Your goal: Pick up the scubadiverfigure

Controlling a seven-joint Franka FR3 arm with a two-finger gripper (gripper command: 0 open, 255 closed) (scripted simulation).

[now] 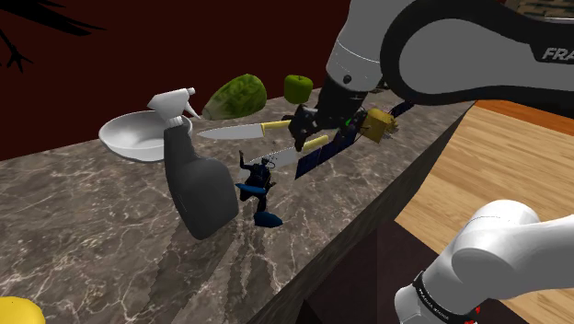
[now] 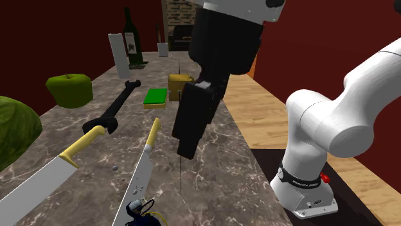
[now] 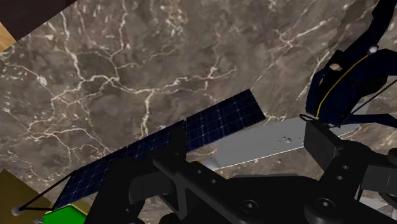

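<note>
The scuba diver figure [image 1: 261,189] is dark blue and black and stands on the marble counter [image 1: 92,221], just right of a spray bottle in the shoulder view. It also peeks in at the lower edge of the second exterior view as the diver [image 2: 141,215]. My black gripper [image 1: 308,136] hovers above two knives, up and to the right of the figure and apart from it. In the wrist view the diver [image 3: 347,83] lies beyond and outside one fingertip [image 3: 321,140]. The gripper [image 3: 248,159] is open with a knife blade [image 3: 261,143] and a dark blue panel showing in the gap.
A dark grey spray bottle [image 1: 198,184] stands to the left of the figure; a white bowl [image 1: 136,135], green cabbage [image 1: 236,97] and apple [image 1: 297,87] stand behind. Two yellow-handled knives [image 2: 64,164] [image 2: 144,164], a black wrench [image 2: 115,109], a sponge [image 2: 156,97] and a dark blue gridded panel [image 3: 159,149] crowd the gripper. The counter edge [image 1: 368,225] runs close by.
</note>
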